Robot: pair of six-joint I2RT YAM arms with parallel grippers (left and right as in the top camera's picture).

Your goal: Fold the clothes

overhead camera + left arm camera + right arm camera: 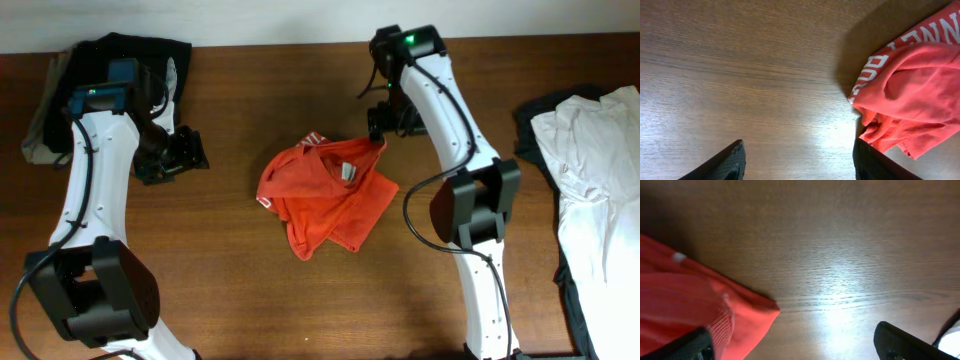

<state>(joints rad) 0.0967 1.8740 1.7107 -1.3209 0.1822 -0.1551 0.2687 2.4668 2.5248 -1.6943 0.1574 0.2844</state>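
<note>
Crumpled red-orange T-shirt (322, 200), wood-grain table (230, 285)

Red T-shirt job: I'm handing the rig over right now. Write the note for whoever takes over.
Left gripper: open, empty, over bare table beside the red T-shirt.
Right gripper: open, holding nothing; the shirt's edge lies by one finger.
The red T-shirt is bunched in a heap mid-table, lettering partly showing.
Other clothes: dark pile at the far-left corner, white garment at the right edge.
Done: no neat fold visible.
To do: spread the shirt flat, then fold it.
</note>
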